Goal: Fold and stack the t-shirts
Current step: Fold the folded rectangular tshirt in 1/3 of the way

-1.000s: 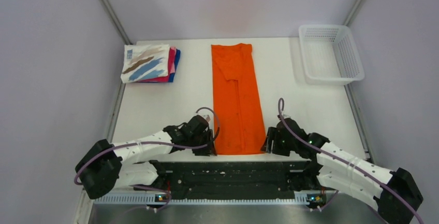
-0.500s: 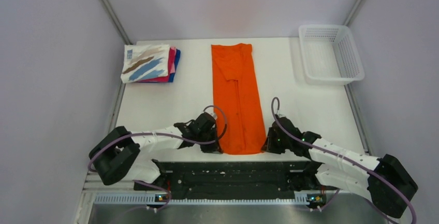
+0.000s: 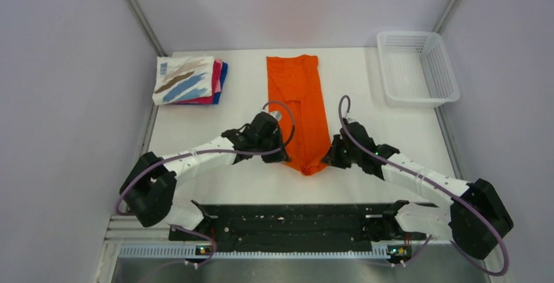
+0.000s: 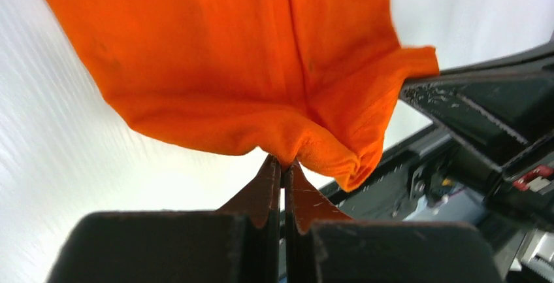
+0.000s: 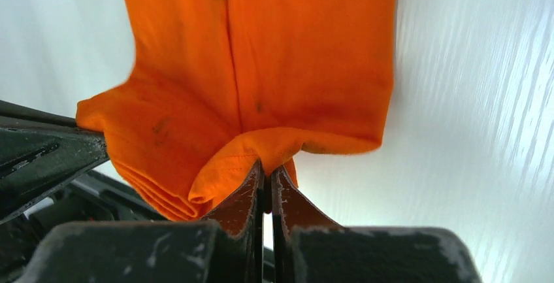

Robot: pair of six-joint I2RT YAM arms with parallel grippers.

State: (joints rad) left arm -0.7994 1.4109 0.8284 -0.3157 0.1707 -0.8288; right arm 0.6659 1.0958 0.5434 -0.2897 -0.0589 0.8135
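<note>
Left of the basket (image 3: 418,102): orange t-shirt (image 3: 297,93), long axis near-to-far, far end flat on table (image 3: 196,133). Near hem is off the table, left gripper (image 4: 283,165) and right gripper (image 5: 266,168) each pinching one corner. Folded stack (image 3: 186,79) further left, well apart.

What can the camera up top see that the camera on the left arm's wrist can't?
Only the top view shows the folded stack of t-shirts in the far left corner and the white basket at the far right. Only the left wrist view shows, up close, the left gripper pinched shut on a bunched bit of the shirt's near edge. Both show the orange shirt, its near end gathered up, and the white table.
</note>
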